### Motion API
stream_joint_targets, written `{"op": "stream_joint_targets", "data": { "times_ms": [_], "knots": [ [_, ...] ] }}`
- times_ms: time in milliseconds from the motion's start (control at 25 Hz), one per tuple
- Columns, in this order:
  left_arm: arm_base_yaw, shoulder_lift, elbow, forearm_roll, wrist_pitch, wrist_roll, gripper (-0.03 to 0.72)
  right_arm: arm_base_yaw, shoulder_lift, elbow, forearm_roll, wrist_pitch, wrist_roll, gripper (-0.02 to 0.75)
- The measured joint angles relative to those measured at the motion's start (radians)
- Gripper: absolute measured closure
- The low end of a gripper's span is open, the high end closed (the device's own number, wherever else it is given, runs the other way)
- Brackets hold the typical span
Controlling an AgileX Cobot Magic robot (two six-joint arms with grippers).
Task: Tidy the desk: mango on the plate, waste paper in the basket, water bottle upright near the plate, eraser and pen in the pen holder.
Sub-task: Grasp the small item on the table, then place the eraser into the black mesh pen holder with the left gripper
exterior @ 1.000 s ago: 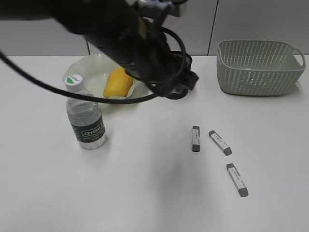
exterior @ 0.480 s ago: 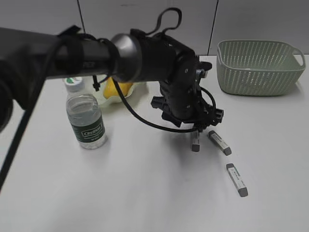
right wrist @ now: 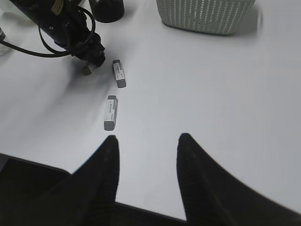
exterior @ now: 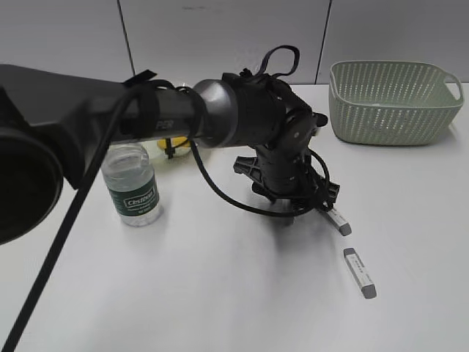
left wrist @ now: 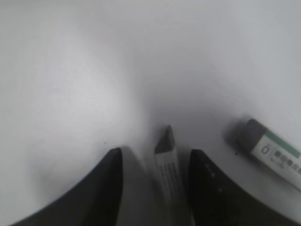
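Note:
My left gripper point(exterior: 290, 213) is down at the desk point(exterior: 220, 293), reached over to the right of centre. In the left wrist view it point(left wrist: 155, 151) is open, its jaws standing on either side of a grey-and-white eraser point(left wrist: 167, 162) with gaps on both sides. Two more erasers point(exterior: 338, 219) point(exterior: 360, 272) lie to the right. The water bottle point(exterior: 132, 183) stands upright at the left. A bit of the yellow mango point(exterior: 179, 141) shows behind the arm; the plate is partly hidden. My right gripper point(right wrist: 148, 136) is open and empty over the desk's front. Waste paper and pen are not seen.
The green basket point(exterior: 392, 103) stands at the back right, also in the right wrist view point(right wrist: 207, 14). A black cup, the pen holder point(right wrist: 107, 9), stands behind the left arm. The left arm and its cables point(exterior: 146, 117) cross the desk's middle.
The left arm has swung from over the plate and pen holder, forward and down, to the leftmost eraser, which now lies between its jaws. The erasers, bottle and basket have not moved.

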State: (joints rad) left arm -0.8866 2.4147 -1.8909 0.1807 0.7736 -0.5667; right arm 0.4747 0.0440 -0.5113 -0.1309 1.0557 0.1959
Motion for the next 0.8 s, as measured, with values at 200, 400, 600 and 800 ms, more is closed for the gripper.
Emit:
{"op": "stream_joint_targets", "data": {
  "times_ms": [200, 400, 600, 800],
  "knots": [
    [0.001, 0.002, -0.002, 0.035, 0.008, -0.001, 0.612, 0.0, 0.0, 0.0, 0.0, -0.001, 0.0, 0.407],
    [-0.002, -0.055, 0.008, 0.158, -0.13, -0.02, 0.61, 0.0, 0.0, 0.0, -0.001, -0.002, 0.0, 0.407],
    [0.093, -0.201, 0.001, 0.468, -0.499, -0.214, 0.61, 0.0, 0.0, 0.0, -0.002, -0.002, 0.0, 0.407],
    [0.248, -0.175, 0.0, 0.537, -0.799, -0.262, 0.61, 0.0, 0.0, 0.0, -0.002, -0.003, 0.0, 0.407]
  ]
}}
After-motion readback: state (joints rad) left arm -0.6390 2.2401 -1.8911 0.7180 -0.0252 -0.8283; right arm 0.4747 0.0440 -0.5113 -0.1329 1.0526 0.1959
